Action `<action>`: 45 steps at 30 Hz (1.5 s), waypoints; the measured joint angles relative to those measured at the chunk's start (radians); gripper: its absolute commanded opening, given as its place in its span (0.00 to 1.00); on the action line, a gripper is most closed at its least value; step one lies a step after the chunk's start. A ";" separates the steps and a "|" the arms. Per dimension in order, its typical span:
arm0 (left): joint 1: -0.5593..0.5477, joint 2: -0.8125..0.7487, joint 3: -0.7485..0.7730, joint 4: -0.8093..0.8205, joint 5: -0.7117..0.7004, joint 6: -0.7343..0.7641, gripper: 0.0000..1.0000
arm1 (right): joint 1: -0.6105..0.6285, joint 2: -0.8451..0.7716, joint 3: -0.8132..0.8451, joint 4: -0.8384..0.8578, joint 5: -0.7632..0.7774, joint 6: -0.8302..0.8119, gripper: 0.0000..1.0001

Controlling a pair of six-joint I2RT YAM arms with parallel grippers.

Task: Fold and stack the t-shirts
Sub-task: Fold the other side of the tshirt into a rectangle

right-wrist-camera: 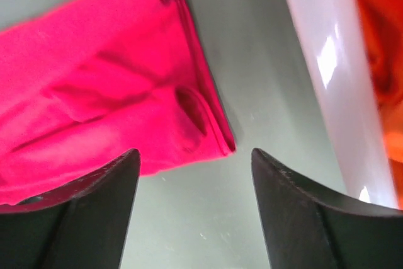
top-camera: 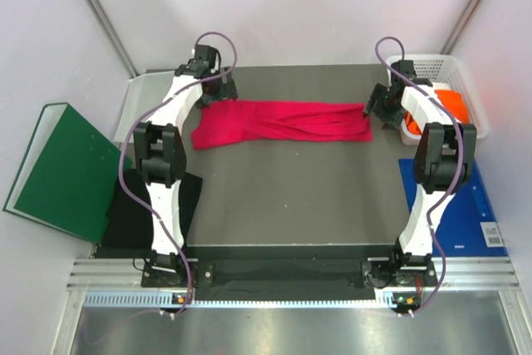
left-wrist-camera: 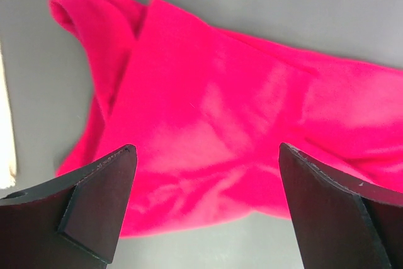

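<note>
From above, we see the pink shirt (top-camera: 283, 122) lying as a long band across the far half of the table (top-camera: 283, 205), its long axis running left to right. The left gripper (top-camera: 218, 89) hangs over its left end and the right gripper (top-camera: 376, 106) just off its right end, so each arm is nearest its own end. The near half of the table offers room for a fold toward us (the black shirt (top-camera: 141, 209) at the left edge and the orange shirt (top-camera: 453, 101) in the basket (top-camera: 432, 64) lie well apart).

At the left wrist, the jaws stand wide and empty, and the pink shirt (left-wrist-camera: 214, 111) spreads directly below and ahead of them.

At the right wrist, the jaws stand apart, holding nothing. The shirt's corner (right-wrist-camera: 214, 130) lies ahead and to the left, with bare table between the fingers. The basket wall (right-wrist-camera: 334, 74) runs close on the right, so we judge room there is tight.
</note>
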 measured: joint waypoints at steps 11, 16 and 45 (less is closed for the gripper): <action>-0.087 -0.050 -0.189 0.010 0.048 -0.003 0.99 | 0.000 -0.046 -0.140 0.028 -0.076 -0.012 0.49; -0.089 -0.017 -0.205 -0.008 0.052 -0.004 0.99 | -0.002 -0.030 -0.144 0.066 -0.116 0.004 0.38; -0.101 -0.073 -0.391 0.127 -0.039 -0.027 0.99 | 0.002 0.028 0.006 0.071 -0.185 0.023 0.00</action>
